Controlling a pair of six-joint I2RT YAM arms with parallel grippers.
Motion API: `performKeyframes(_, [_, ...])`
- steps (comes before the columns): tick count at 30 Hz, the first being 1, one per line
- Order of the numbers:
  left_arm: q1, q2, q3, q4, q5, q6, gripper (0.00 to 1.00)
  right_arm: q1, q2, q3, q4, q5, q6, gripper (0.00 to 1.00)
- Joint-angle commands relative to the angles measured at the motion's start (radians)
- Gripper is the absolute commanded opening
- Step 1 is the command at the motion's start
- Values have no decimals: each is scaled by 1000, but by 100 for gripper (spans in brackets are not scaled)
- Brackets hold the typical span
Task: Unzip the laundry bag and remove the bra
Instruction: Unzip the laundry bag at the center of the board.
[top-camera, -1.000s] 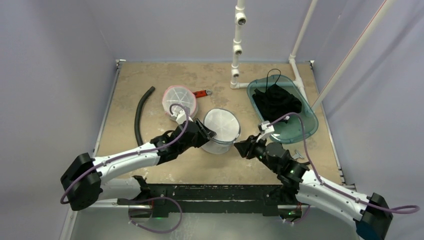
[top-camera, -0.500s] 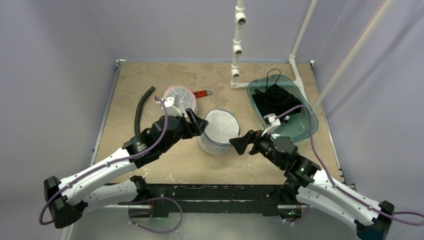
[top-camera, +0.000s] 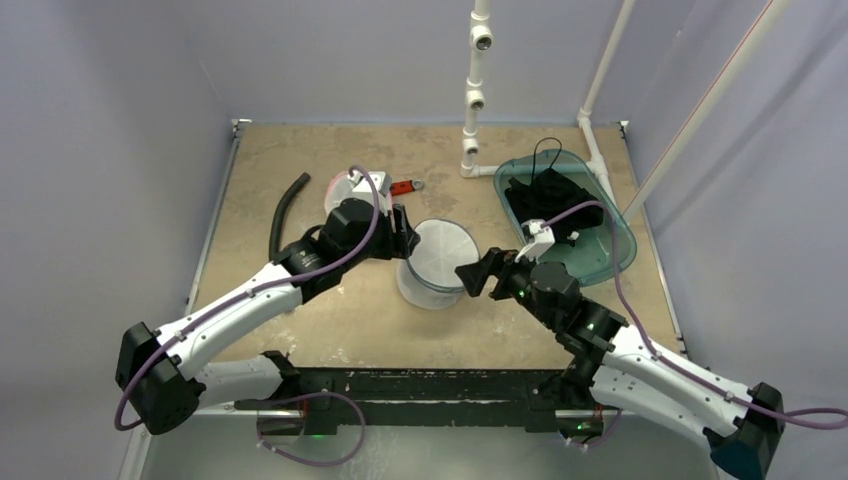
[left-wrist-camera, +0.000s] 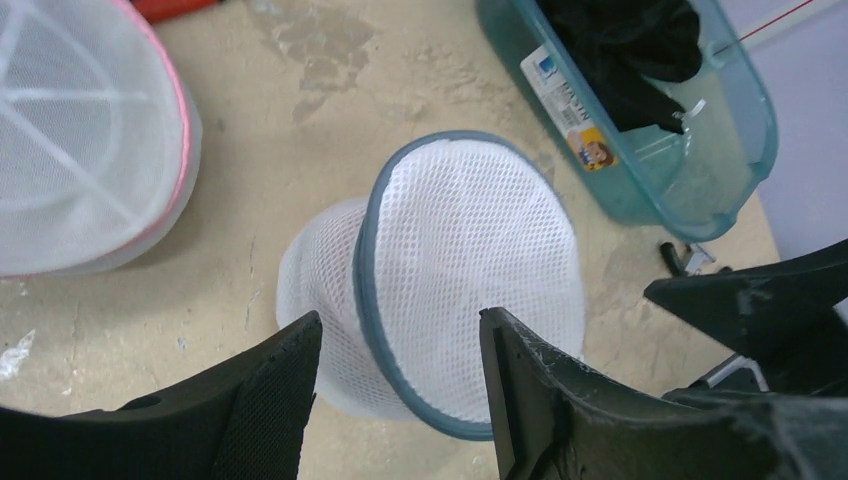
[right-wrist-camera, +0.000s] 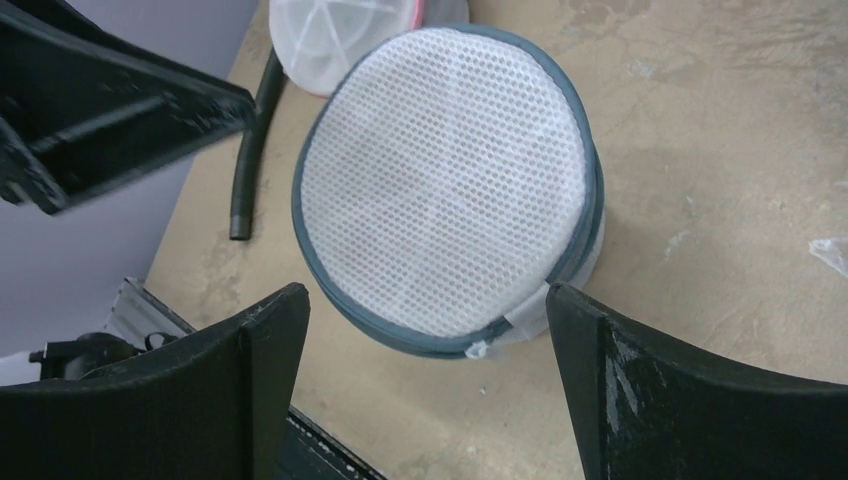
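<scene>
Left gripper (left-wrist-camera: 400, 335) stood released, its two matte black fingers spread apart with nothing clamped; through the gap, in its wrist view, showed the round white mesh laundry bag with grey-blue trim (left-wrist-camera: 470, 270). Right gripper (right-wrist-camera: 425, 300) was likewise released, jaws wide, framing the same bag (right-wrist-camera: 445, 180) without touching it. From above, the left gripper (top-camera: 405, 240) hung just beside the bag's left edge and the right gripper (top-camera: 478, 275) just beside its right edge, the bag (top-camera: 438, 262) sitting between them near the middle of the table. The bag was a short drum: a flat honeycomb-mesh top face tilted toward the right arm, a smooth trim band running round the rim, softer and finer mesh on the side wall. A small pale tab showed at the rim's near edge in the right wrist view. Contents could not be made out through the mesh. Behind the left arm lay a second round white mesh bag with pink trim (left-wrist-camera: 70, 150), ribbed like a wheel, with a small red object (top-camera: 403, 186) just beyond it. A curved black rubber hose (top-camera: 283, 215) lay to the left. To the right sat a translucent teal plastic bin (top-camera: 620, 245) holding crumpled black fabric (top-camera: 545, 200). All rested on a scuffed tan board table (top-camera: 300, 150).
</scene>
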Motion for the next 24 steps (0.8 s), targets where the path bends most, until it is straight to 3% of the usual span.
performKeyframes(1, [27,-37,-48,66,62,8,58,-4,51,68,97,9,-32,90])
performKeyframes(5, [56,5,-72,102,103,-4,56,-11,118,76,149,-19,-41,81])
performKeyframes(7, [68,27,-84,116,107,-18,49,-11,152,89,166,-32,-42,79])
performKeyframes(13, [113,28,-156,206,148,-62,47,-12,214,105,178,-58,-74,79])
performKeyframes(19, [125,80,-134,283,246,-55,47,-12,224,91,198,-78,-74,79])
performKeyframes(24, [125,108,-135,336,320,-49,37,-12,195,64,203,-77,-73,77])
